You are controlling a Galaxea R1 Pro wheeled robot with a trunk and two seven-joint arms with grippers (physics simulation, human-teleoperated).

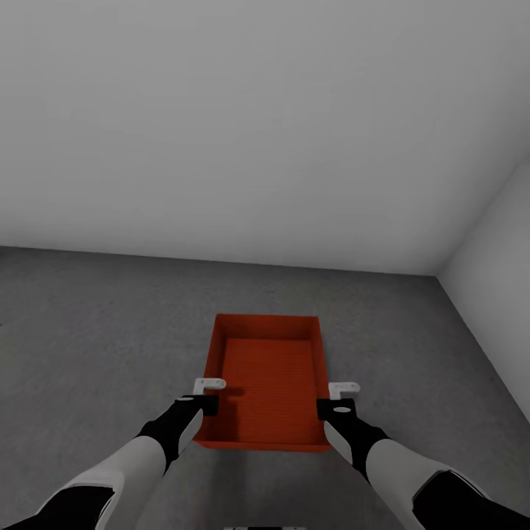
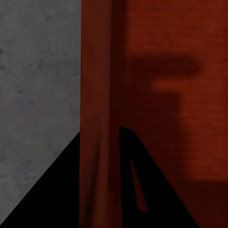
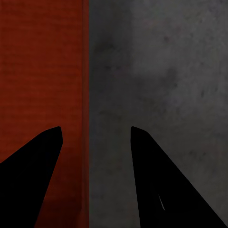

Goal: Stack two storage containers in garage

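One storage container [image 1: 269, 375], an orange-red open-top bin, lies straight ahead over the dark grey concrete floor [image 1: 103, 331] of the garage; whether it rests on the floor I cannot tell. My left gripper [image 1: 210, 395] is shut on its left wall, and the left wrist view has that thin red wall [image 2: 97, 71] pinched between the dark fingers [image 2: 57, 190] of the left gripper [image 2: 99, 130]. My right gripper [image 1: 338, 397] stands open astride the right wall [image 3: 85, 71], one finger inside the bin and one outside, as the right gripper [image 3: 95, 128] in the right wrist view.
A plain grey-white back wall [image 1: 221, 147] rises beyond the bin, and a side wall [image 1: 500, 280] meets it in a corner at the right. Bare concrete stretches to the left and ahead of the bin.
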